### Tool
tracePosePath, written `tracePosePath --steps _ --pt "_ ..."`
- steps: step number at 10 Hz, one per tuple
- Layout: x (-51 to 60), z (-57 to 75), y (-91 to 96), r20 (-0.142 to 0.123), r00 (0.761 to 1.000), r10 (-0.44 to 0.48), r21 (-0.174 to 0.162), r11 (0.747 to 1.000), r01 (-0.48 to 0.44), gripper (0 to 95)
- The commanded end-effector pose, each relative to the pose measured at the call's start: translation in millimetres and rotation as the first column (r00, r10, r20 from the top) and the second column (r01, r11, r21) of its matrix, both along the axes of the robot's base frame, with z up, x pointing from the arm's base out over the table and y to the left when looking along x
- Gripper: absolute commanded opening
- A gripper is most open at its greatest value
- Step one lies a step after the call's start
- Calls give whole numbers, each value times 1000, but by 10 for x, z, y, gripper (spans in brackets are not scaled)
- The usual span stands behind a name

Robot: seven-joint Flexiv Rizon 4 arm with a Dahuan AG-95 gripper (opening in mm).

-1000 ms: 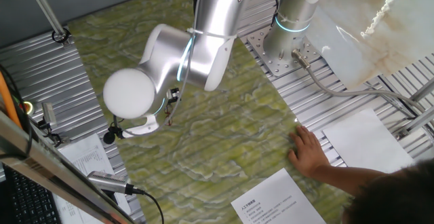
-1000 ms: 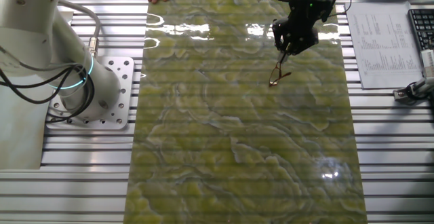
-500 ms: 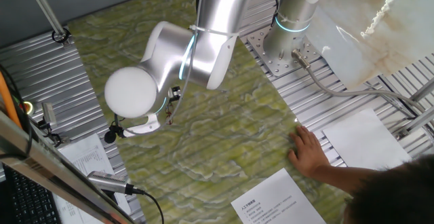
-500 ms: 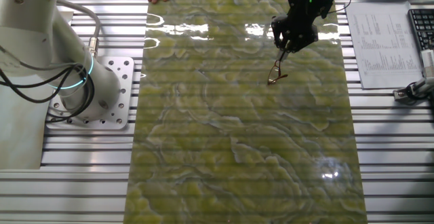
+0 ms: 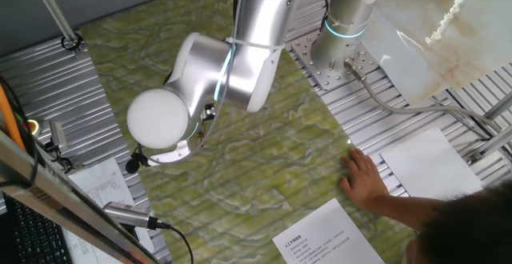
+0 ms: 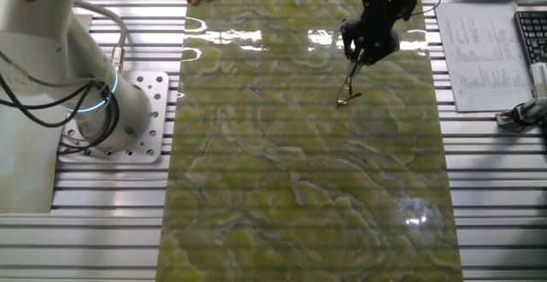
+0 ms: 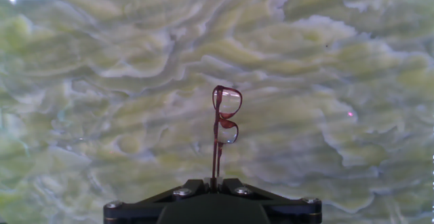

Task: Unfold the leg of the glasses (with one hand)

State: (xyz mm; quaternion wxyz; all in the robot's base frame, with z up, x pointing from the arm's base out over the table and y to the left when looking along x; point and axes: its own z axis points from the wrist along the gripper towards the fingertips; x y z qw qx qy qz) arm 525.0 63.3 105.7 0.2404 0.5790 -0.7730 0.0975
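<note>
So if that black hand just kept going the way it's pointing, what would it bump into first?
Probably the glasses it already holds by the leg; they stick out ahead of the hand. Beyond them lies the green marbled tabletop.

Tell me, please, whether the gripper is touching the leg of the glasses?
Touching. In the hand view, the gripper is pinching the leg, with the glasses hanging out beyond it.
</note>
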Motion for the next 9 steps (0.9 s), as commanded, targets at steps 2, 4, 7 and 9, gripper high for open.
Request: tracePosePath --steps 2,4,7,9 --pt "-20 -7 94 19 999 -27 -2 1000 27 0" --pt "-22 -14 114 22 999 -28 -3 1000 28 0" --pt "-32 -21 109 19 1000 -21 -6 1000 21 190" --pt "-48 -34 103 23 999 -28 -6 1000 28 190"
